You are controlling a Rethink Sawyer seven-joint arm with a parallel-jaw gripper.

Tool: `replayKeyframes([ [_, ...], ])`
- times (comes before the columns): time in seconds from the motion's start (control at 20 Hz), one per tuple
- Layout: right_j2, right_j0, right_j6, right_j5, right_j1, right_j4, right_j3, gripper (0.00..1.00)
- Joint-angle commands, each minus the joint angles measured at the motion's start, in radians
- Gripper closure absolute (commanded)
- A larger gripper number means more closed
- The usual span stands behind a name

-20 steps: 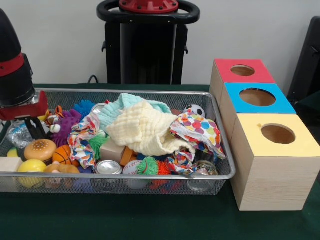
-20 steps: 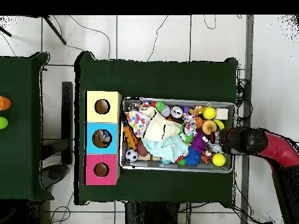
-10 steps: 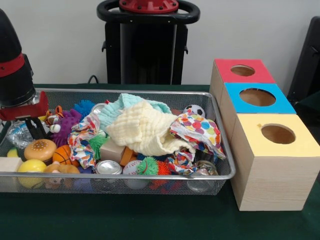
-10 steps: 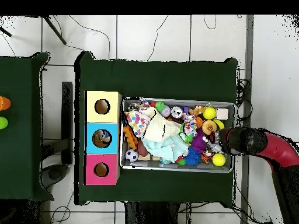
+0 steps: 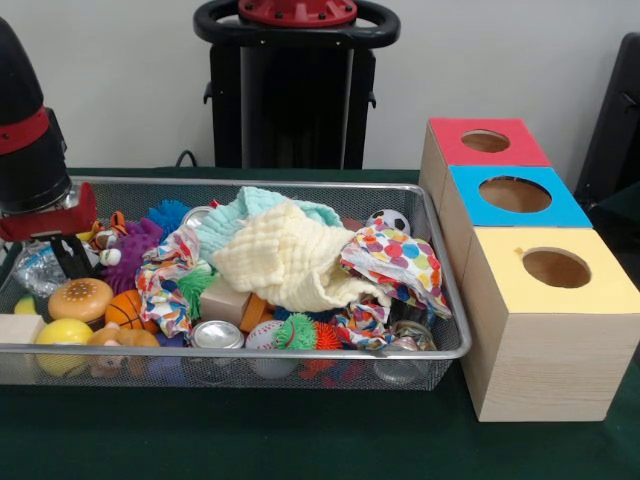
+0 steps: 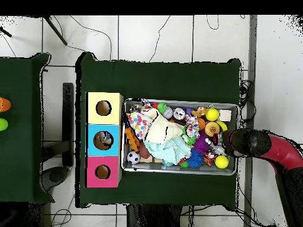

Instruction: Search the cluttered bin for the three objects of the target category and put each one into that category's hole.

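Observation:
A wire mesh bin (image 5: 300, 351) holds a heap of small things: a cream cloth (image 5: 285, 255), a dotted cloth (image 5: 400, 260), a soccer ball (image 5: 388, 221), a burger toy (image 5: 80, 298), a small basketball (image 5: 125, 308), a yellow ball (image 5: 63, 333) and a silver can (image 5: 216, 335). My gripper (image 5: 65, 258) hangs low over the bin's left end in the front view, beside a purple spiky toy (image 5: 135, 245). In the overhead view the gripper (image 6: 228, 140) sits at the bin's right end (image 6: 235, 127). A clear, crinkled packet is in its grasp.
Three wooden boxes stand beside the bin, each with a round hole on top: red (image 5: 486, 141), blue (image 5: 515, 194) and yellow (image 5: 556, 268). In the overhead view something lies inside the blue box's hole (image 6: 103, 140). A wooden block (image 5: 20, 328) lies at the bin's front left corner.

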Motion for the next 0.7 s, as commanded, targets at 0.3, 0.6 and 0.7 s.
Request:
replayKeyframes([
  [0.3, -0.064, 0.023, -0.129, 0.062, -0.024, -0.033, 0.053, 1.00],
  [0.6, -0.078, 0.041, -0.123, 0.091, -0.047, -0.025, 0.051, 1.00],
  [0.7, -0.086, 0.050, -0.123, 0.106, -0.052, -0.023, 0.048, 1.00],
])
